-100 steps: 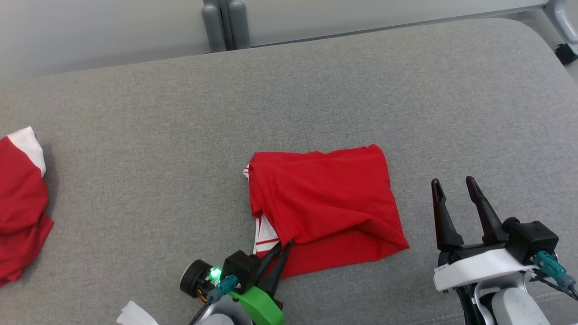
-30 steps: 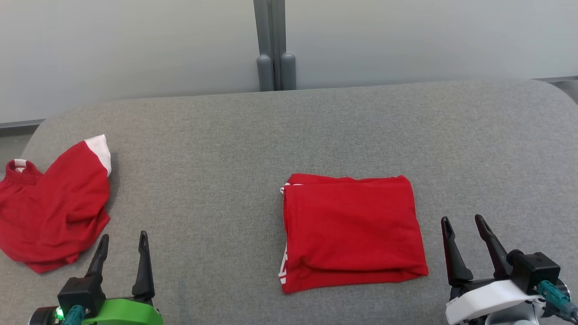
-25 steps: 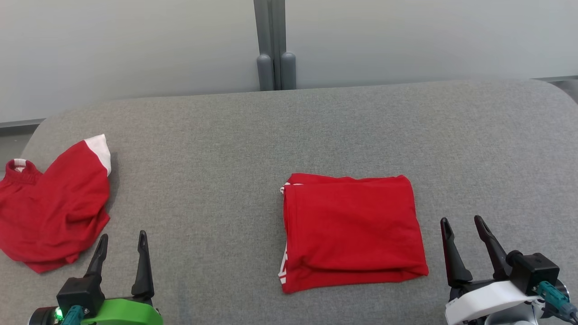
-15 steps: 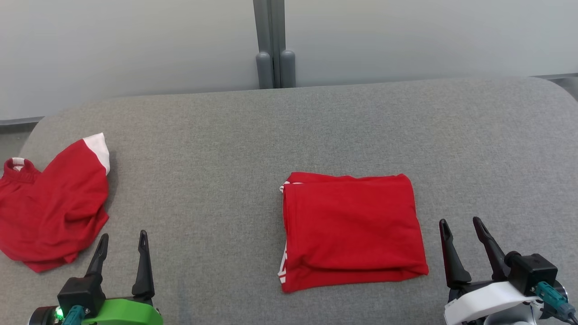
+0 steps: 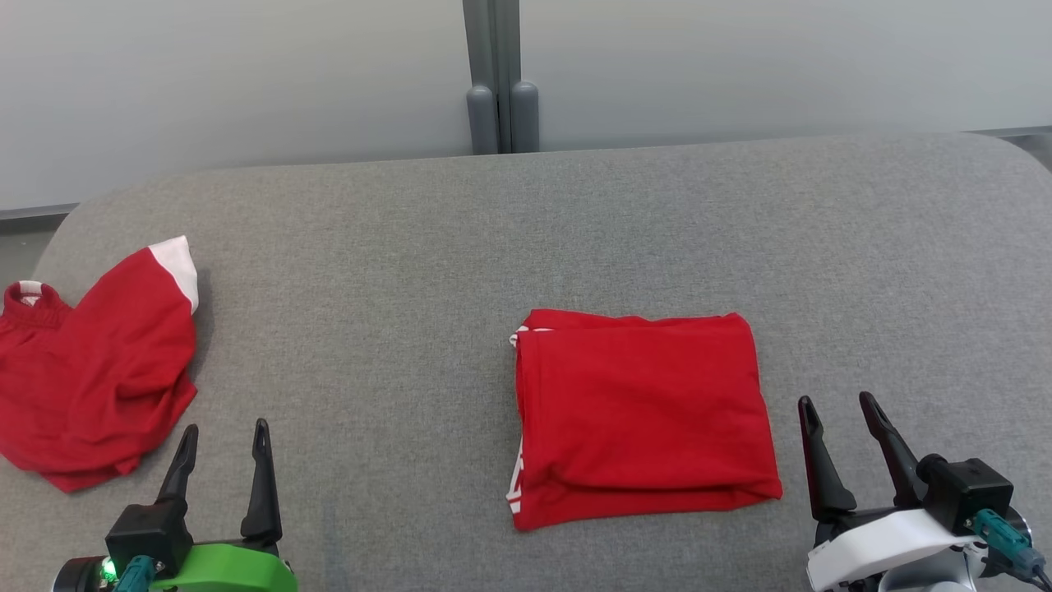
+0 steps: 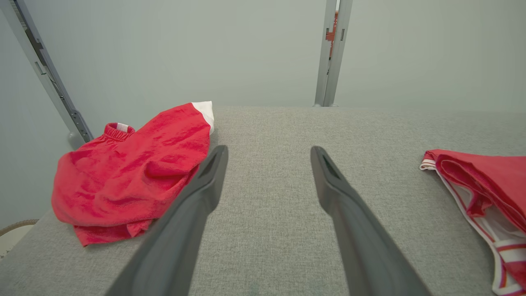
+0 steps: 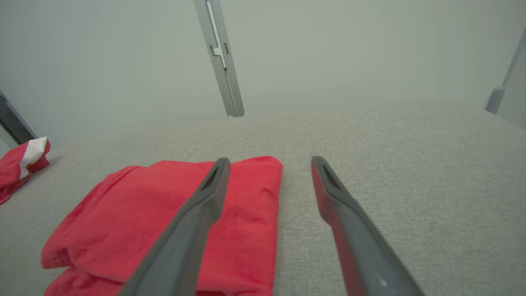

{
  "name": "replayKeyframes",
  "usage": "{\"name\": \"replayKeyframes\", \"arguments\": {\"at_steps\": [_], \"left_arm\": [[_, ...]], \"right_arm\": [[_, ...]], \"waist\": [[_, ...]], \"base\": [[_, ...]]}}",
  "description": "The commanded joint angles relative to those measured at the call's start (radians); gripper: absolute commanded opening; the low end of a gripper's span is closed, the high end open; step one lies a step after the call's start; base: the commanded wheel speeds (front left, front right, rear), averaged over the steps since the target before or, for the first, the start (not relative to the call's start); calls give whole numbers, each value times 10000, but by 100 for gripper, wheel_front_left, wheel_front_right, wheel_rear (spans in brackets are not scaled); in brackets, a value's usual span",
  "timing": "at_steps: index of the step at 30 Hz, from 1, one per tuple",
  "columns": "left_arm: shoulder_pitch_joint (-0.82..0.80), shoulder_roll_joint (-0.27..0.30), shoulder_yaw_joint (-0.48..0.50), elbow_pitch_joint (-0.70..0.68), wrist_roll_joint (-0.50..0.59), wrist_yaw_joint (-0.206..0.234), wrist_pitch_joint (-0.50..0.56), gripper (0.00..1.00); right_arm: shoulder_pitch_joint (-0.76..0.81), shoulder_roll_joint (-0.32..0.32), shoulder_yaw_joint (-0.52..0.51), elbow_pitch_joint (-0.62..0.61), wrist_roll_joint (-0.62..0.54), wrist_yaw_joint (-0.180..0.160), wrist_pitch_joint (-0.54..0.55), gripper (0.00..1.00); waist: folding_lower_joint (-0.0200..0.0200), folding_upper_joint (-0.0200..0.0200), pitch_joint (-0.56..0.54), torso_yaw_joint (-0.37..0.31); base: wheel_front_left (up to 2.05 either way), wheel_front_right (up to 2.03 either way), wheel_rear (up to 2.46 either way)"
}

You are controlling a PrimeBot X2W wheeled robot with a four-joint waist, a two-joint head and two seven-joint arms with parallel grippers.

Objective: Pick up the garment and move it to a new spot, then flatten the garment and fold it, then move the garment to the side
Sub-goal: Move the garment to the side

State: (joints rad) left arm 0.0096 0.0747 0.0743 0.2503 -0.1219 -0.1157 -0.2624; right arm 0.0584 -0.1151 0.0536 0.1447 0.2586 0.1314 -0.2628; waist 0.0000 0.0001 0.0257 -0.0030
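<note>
left tool (image 5: 226,427): fingers spread, empty | right tool (image 5: 836,400): fingers spread, empty | folded red garment (image 5: 641,415): flat on grey desk (image 5: 411,271), just left of right tool | crumpled red garment (image 5: 90,362): beside left tool, on its left

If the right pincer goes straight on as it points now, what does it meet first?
Probably nothing soon: the right pincer points just past the right edge of the folded red cloth garment, over the grey fabric surface. Depth is unclear.
</note>
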Motion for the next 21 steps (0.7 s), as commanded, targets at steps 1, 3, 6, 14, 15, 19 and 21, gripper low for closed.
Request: {"name": "replayKeyframes", "arguments": {"at_steps": [1,3,6,14,15,19,21], "left_arm": [[-80,-20,51,-13,23,-49,-29,100],[-90,-38,60,-16,43,-44,-29,100],[-158,-63,35,-8,82,-59,-29,100],[-435,-110,-120,25,110,-93,-29,100],[-465,-116,-149,33,105,-100,-29,100],[-547,-138,-260,38,120,-121,-27,100],[-543,-141,-288,51,115,-126,-29,100]], "right_arm": [[-108,-35,3,36,-65,-16,-26,100],[-250,-58,6,56,-98,-16,-26,100],[-495,-139,123,94,-173,-16,-26,100],[-1732,-467,363,850,-299,-16,57,100],[-1919,-472,393,1016,-344,-16,130,100],[-2514,-489,405,1738,-388,-16,409,100],[-2711,-465,434,2191,-351,-16,536,100]], "waist": [[0,-1,19,3],[0,-1,44,-2],[0,-1,126,5],[0,-1,440,133],[0,-1,470,158],[0,-1,597,271],[0,-1,632,319]], "base": [[0,0,0],[0,0,0],[0,0,0],[0,0,0],[0,0,0],[0,0,0],[0,0,0]]}}
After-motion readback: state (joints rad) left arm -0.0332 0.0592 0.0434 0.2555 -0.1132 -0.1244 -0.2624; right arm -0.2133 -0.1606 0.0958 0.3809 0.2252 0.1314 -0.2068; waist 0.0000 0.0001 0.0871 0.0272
